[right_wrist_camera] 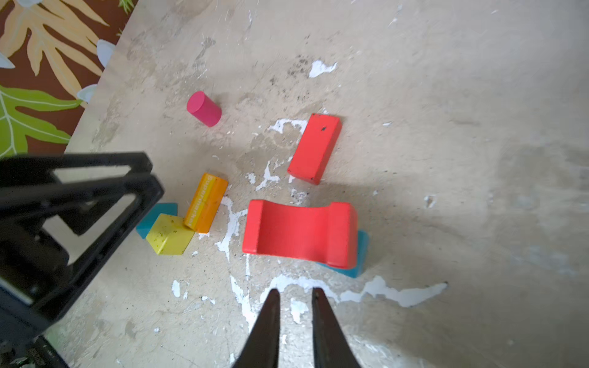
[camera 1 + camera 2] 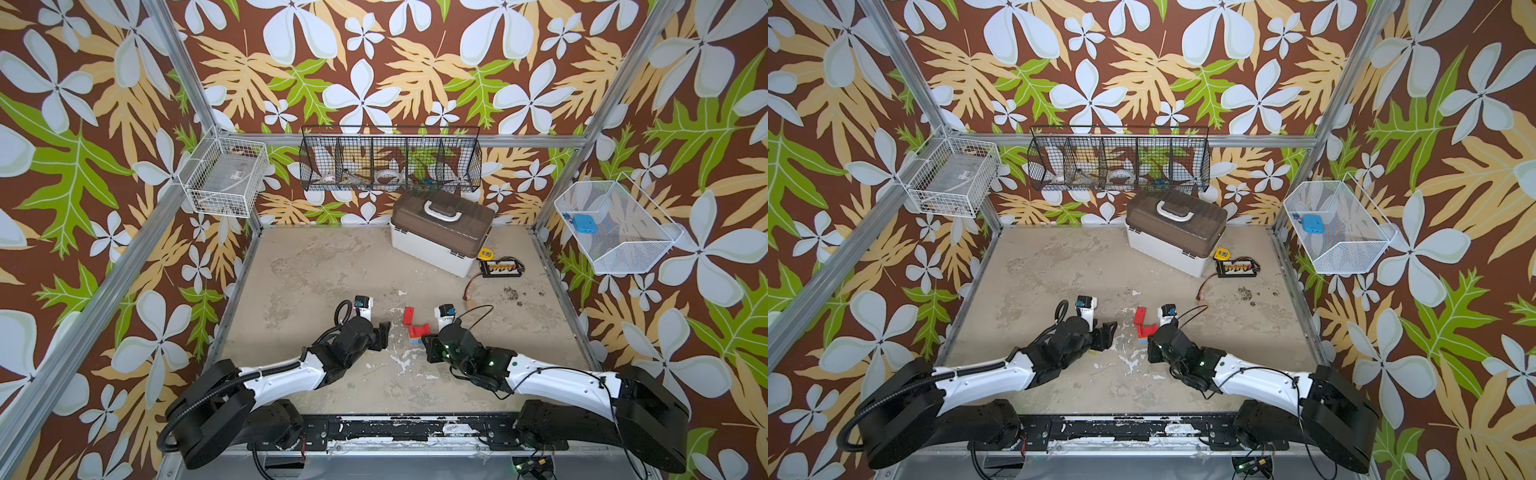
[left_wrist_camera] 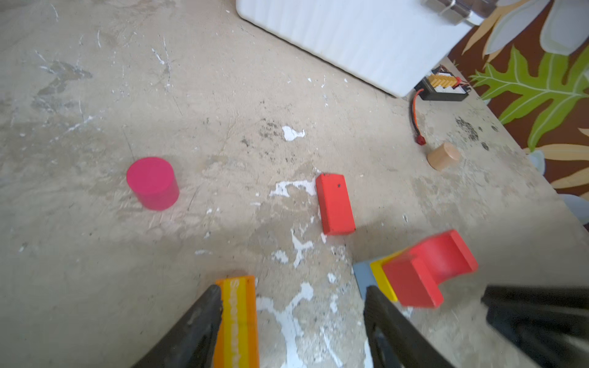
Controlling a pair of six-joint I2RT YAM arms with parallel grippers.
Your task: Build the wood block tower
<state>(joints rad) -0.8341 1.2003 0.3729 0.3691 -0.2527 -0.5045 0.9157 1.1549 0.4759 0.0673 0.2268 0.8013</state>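
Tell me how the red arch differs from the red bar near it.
The arch has a curved hollow; the bar is a plain flat-sided slab. The arch rests on stacked blocks; the bar lies flat on the table, alone. Both are red.

Red arch block, red oblong block, pink cylinder, orange block with yellow stripe, yellow block, teal block, bare-wood cylinder, white case with brown lid, mottled beige table flecked white, brown wallpaper with white flowers, green and tan leaves.
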